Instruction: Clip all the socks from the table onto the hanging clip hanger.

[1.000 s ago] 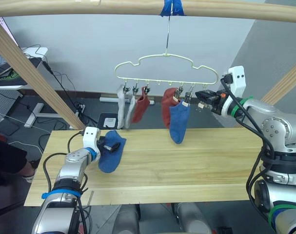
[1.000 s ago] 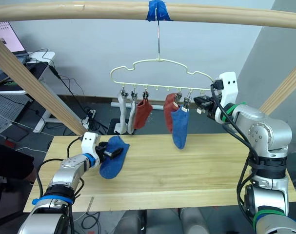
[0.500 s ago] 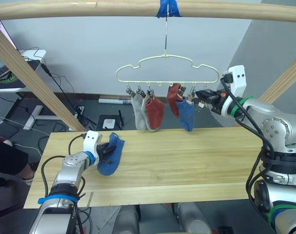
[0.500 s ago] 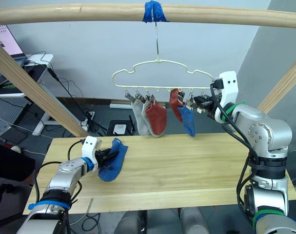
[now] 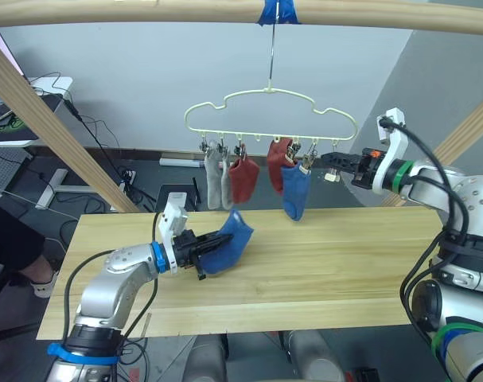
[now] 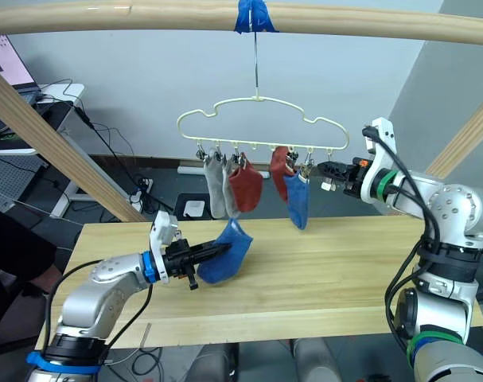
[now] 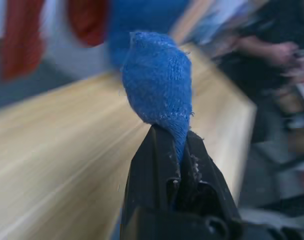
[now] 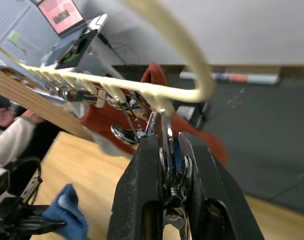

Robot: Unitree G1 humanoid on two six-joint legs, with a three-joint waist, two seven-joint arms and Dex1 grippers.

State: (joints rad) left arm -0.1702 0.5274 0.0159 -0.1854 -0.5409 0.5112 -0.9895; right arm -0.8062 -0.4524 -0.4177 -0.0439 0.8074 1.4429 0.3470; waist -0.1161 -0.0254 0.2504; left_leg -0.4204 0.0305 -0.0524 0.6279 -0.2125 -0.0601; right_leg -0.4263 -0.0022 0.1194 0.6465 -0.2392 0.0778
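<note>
Compared with a second ago, the left gripper (image 5: 212,255) has lifted the last blue sock (image 5: 229,244) off the table (image 5: 336,263) and carried it toward the middle, under the clip hanger (image 5: 270,111); before, this sock was lying flat near the table's left end with the gripper on it. Now the left fingers are closed on one end of the sock, which the left wrist view shows clearly, with the fabric pinched between the two black fingers (image 7: 157,165) and the rest standing up in front. The right gripper (image 6: 333,170) has stayed at the right end of the hanger, and its fingers are squeezed on the last metal clip (image 8: 167,145) there (this clip has no sock yet). The five hanging socks (image 5: 245,175), two grey, two rust red and one blue, have swung and are now hanging more straight than half a second ago. I judge that the task is near its end: no other sock lies on the table, and what remains is to bring the held sock up to the clip that the right gripper is holding.
</note>
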